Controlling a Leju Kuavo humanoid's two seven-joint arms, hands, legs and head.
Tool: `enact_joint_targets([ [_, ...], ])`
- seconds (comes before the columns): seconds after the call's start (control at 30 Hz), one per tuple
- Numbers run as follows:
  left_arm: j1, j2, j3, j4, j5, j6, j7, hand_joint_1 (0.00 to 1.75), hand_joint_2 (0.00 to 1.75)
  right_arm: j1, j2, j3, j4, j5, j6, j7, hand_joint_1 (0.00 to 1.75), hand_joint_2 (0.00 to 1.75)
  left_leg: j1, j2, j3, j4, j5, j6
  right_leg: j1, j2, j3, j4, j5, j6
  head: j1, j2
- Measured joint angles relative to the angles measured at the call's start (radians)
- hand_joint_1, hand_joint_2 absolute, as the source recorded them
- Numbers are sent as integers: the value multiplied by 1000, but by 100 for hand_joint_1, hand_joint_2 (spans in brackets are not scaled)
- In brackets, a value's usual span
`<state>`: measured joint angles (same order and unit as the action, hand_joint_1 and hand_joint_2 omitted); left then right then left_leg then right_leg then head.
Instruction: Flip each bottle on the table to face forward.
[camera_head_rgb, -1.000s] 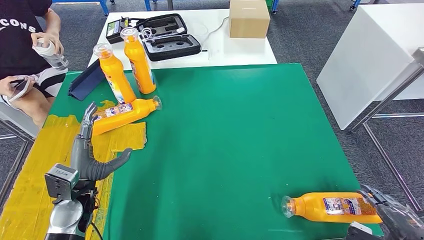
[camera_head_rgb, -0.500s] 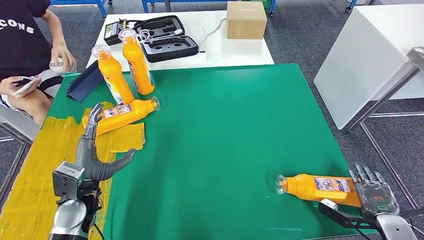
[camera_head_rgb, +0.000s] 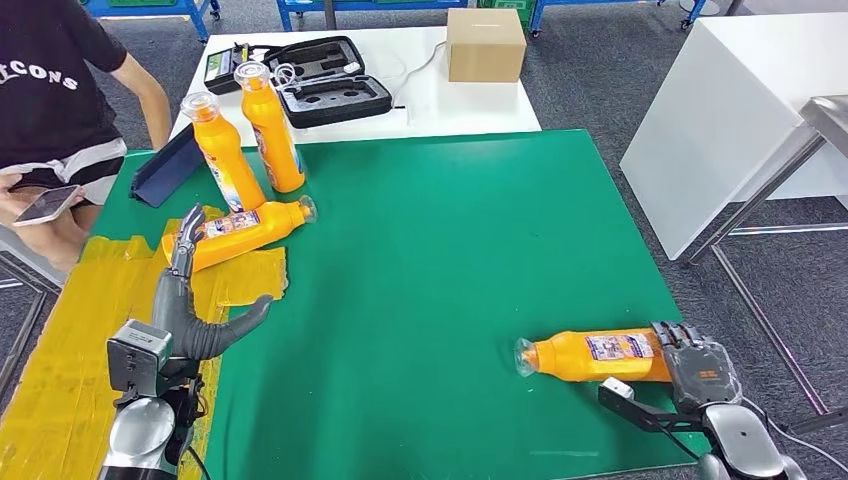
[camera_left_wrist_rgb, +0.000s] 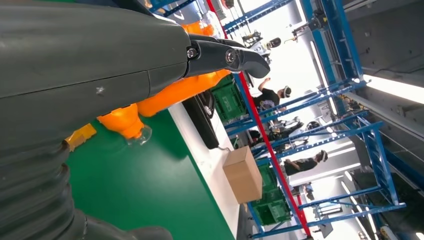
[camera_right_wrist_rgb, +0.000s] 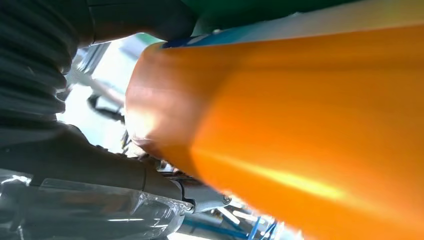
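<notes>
At the worktop's near right corner, the right hand (camera_head_rgb: 697, 368) has its fingers wrapped over the base of a lying bottle (camera_head_rgb: 590, 356), cap pointing left across the green worktop (camera_head_rgb: 450, 250). Looks like a grip, bottle's not lifted yet tho. Over on the left, the left hand (camera_head_rgb: 190, 300) is spread wide and holding nothing, fingertips well above the table, with another lying bottle (camera_head_rgb: 240, 231) beyond them on the yellow tape (camera_head_rgb: 60, 340). Behind it two upright bottles (camera_head_rgb: 250, 140) stand close together. So I'd guess two sorted, two left to go.
</notes>
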<state>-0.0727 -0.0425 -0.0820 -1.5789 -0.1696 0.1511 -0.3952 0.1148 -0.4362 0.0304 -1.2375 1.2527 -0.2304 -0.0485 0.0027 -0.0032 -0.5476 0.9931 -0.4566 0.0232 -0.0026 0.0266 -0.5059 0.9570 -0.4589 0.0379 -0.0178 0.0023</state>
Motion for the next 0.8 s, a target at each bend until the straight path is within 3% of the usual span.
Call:
enact_joint_targets([
  [0.23, 0, -3, 0, 0, -2, 0, 0, 0, 175, -13, 21, 2, 0, -45, 6, -27, 149, 175, 1, 0, -1, 0, 0, 0, 1, 0, 0, 0, 0, 0, 0, 0],
  [0.4, 0, -5, -1, 1, -2, -1, 0, 0, 175, -20, 30, 0, -1, -158, 42, -94, 175, 175, 1, 0, 0, 0, 0, 0, 1, 0, 0, 0, 0, 0, 0, 0],
  [0.57, 0, -6, -2, 1, -1, -2, 0, 0, 175, -39, 60, -5, 0, -262, 68, -146, 175, 175, 1, 0, -1, 0, 0, 0, 1, 0, 0, 0, 0, -1, 0, 0],
  [0.8, 0, -8, -5, 1, -1, -4, 0, 0, 175, -66, 120, -9, 2, -288, 64, -153, 175, 175, 1, -1, -3, 0, 0, 0, 1, 0, -1, 0, 0, -1, 0, 0],
])
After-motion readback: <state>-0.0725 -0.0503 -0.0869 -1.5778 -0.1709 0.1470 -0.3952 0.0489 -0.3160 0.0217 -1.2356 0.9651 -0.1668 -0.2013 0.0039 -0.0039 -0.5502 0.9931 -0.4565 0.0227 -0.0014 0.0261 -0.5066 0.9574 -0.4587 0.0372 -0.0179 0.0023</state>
